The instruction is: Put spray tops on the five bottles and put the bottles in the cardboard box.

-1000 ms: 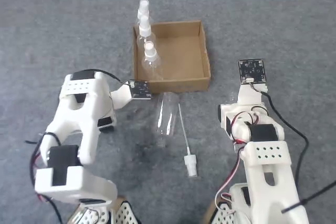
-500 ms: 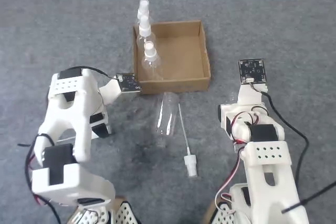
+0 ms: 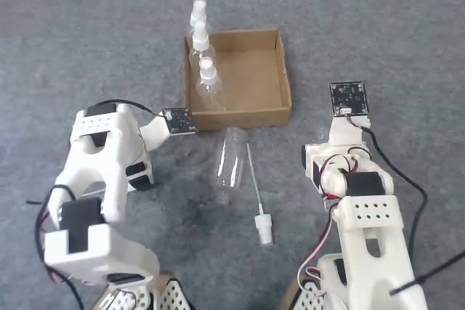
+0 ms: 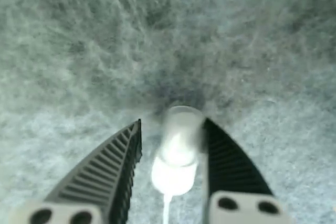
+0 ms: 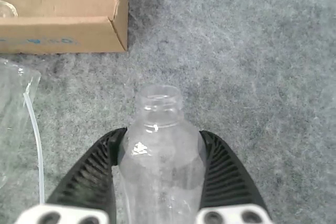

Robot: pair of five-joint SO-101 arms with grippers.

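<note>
My left gripper [image 4: 172,124] is closing on a white spray top [image 4: 178,150], down on the grey carpet with its tube trailing back between the fingers. My right gripper [image 5: 163,132] is shut on a clear open-mouthed bottle [image 5: 160,150], just off the corner of the cardboard box [image 5: 63,19]. In the high view the left arm [image 3: 109,157] stands left of the cardboard box [image 3: 280,70] and the right arm [image 3: 349,172] to its right. Two capped bottles [image 3: 208,81] stand along the box's left wall and a third [image 3: 198,12] at its back corner. Another clear bottle [image 3: 229,157] lies in front of the box beside a loose spray top [image 3: 263,227].
Grey carpet covers the table. The loose spray top's long thin tube [image 3: 253,172] runs alongside the lying bottle between the two arms. The right part of the box floor [image 3: 254,70] is bare cardboard.
The left arm has moved only slightly, still near the box's front corner. The right arm, the lying bottle and the loose spray top have not moved.
</note>
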